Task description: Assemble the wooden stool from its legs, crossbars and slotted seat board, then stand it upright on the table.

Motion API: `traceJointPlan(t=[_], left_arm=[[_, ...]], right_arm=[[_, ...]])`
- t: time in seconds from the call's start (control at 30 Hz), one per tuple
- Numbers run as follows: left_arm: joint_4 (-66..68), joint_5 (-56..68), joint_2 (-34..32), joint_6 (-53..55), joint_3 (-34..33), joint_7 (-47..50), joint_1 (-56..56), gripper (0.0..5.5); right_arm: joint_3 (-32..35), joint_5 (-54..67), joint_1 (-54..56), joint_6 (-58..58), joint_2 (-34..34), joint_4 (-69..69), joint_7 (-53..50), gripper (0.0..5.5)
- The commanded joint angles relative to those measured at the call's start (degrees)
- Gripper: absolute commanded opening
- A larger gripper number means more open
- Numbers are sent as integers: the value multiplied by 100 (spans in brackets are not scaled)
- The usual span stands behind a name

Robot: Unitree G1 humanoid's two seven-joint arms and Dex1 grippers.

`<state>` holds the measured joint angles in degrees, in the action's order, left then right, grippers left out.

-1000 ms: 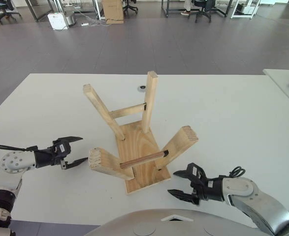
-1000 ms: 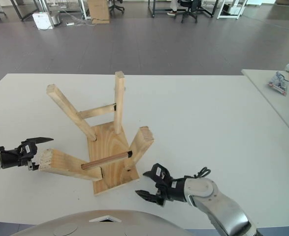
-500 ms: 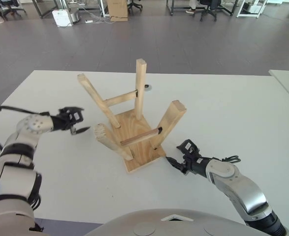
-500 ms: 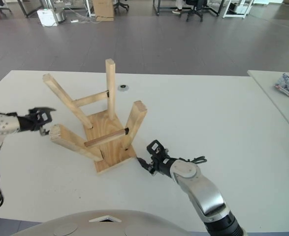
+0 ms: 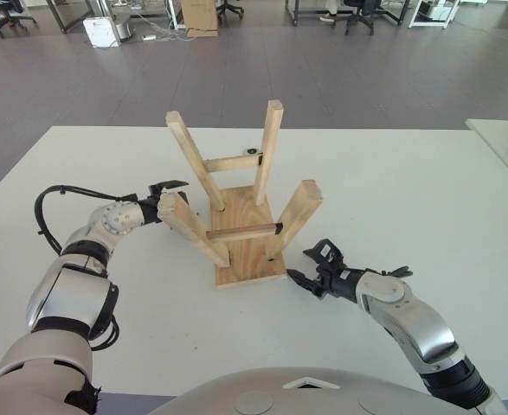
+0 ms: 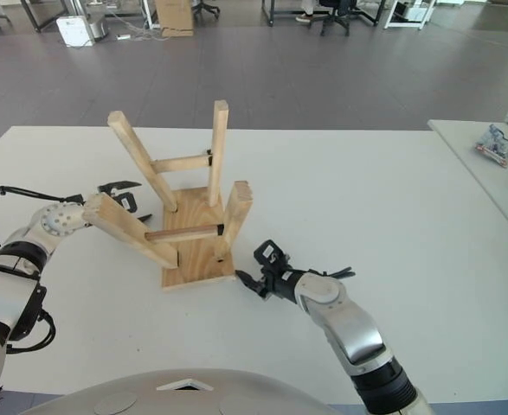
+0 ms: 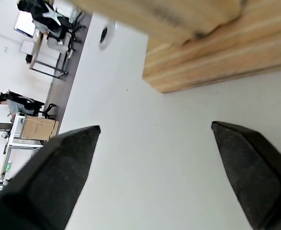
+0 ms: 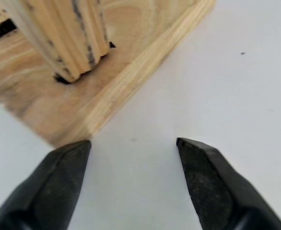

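Left pincer [image 7: 154,130] spread beside a leg end [image 5: 174,206], centre left; right pincer [image 5: 300,264] spread at the board [image 5: 247,264] corner; we risk toppling the upturned stool [image 5: 241,232] if either shoves.

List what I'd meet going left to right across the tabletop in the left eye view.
left pincer → upturned wooden stool → right pincer

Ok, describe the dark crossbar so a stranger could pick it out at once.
On the white table stands an upturned wooden stool, legs in the air. The dark crossbar joins its two nearer legs; the pale crossbar joins the farther pair.
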<state>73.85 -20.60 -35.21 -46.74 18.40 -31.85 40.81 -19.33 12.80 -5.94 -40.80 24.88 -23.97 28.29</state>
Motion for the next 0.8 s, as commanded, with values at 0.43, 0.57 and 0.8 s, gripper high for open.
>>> traceJointPlan(t=[0.43, 0.57, 0.8], left_arm=[[-3154, 1872, -170, -791, 276, -1988, -3464, 431], [-4994, 2473, -650, 51, 267, -2047, -4516, 431], [-6376, 2295, -454, 1200, 331, -1744, -5018, 431]], right_arm=[[-214, -34, 192, -191, -574, 18, -349, 336], [18, -82, 102, -8, -441, 194, -293, 336], [1358, 69, 969, 1027, 648, 2070, 693, 336]])
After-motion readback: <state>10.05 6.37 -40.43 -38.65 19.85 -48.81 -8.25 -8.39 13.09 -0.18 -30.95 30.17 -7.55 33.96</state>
